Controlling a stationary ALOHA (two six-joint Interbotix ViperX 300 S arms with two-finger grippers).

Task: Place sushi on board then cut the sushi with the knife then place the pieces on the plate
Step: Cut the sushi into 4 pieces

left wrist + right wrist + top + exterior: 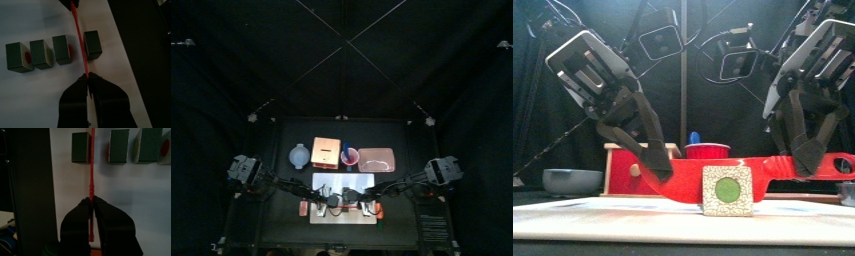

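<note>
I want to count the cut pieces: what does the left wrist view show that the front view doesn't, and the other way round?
Only the left wrist view: four sushi blocks in a row, with the red knife running between one end block and the other three. Only the front view: one block's end face, and behind it the red cup, wooden box and bowl. Both: the knife, the left gripper shut on it, the right gripper on its other end, and the white board.
</note>
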